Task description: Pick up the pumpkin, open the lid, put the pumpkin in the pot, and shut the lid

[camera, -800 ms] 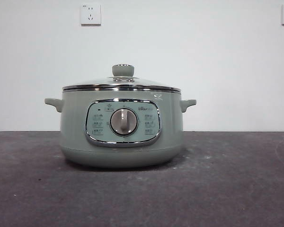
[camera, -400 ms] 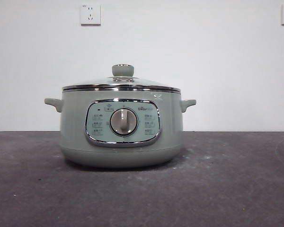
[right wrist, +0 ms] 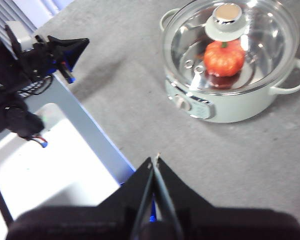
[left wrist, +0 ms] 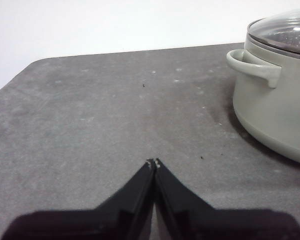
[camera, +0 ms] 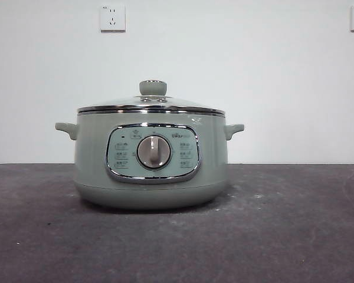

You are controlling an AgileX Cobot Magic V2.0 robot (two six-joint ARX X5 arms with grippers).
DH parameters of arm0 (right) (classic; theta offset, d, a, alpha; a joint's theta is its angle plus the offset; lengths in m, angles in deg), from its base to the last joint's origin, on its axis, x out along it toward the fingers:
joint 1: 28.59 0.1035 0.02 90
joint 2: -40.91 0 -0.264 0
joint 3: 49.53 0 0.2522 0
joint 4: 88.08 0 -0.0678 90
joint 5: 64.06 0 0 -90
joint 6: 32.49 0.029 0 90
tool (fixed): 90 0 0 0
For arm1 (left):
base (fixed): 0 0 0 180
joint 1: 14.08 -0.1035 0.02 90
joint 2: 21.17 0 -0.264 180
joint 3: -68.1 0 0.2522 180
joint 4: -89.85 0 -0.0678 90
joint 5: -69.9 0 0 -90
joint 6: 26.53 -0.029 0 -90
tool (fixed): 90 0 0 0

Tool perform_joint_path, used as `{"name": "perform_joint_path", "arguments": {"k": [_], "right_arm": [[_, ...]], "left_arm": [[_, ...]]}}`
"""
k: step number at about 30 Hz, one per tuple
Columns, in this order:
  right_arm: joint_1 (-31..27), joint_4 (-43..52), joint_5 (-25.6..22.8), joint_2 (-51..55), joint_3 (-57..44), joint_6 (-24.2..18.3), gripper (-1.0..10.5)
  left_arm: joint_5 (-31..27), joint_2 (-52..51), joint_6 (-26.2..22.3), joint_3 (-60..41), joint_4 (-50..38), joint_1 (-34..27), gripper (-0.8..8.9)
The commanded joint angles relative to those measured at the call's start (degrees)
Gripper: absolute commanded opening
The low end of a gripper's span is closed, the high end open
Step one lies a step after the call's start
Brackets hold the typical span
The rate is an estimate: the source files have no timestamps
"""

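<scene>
We see the pumpkin point(right wrist: 224, 57) sitting inside the pot point(camera: 151, 177), with the lid point(camera: 151, 105) seated on the rim. Our left gripper point(left wrist: 153, 163) hovers over the table point(left wrist: 90, 115) beside the pot, jaws pressed together and empty. Our right gripper point(right wrist: 154, 161) hangs high near the table edge, likewise closed on nothing.

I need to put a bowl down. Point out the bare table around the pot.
Bare tabletop lies in front of the pot and on both sides of it, widest past its handle toward the table's rounded corner. Nothing crowds it; the pumpkin sits inside, under the lid.
</scene>
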Motion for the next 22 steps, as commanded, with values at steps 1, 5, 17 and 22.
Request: {"name": "perform_joint_path", "arguments": {"k": [1, 5, 17, 22], "right_arm": [[-3.41, 0.9, -0.11, 2.47, -0.07, -4.04, 0.0], [-11.74, 9.7, 5.18, 7.56, -3.1, -5.38, 0.0], [-32.79, 46.93, 7.87, 33.88, -42.69, -5.4, 0.0], [-34.64, 59.34, 7.78, 43.28, -60.17, -5.35, 0.0]], "left_arm": [[-0.17, -0.17, 0.37, -0.87, -0.07, -0.22, -0.04], [-0.17, -0.17, 0.37, -0.87, -0.07, -0.22, -0.04], [-0.17, -0.17, 0.37, -0.87, -0.07, -0.22, -0.04], [-0.17, -0.17, 0.37, -0.87, -0.07, -0.22, -0.04]]}}
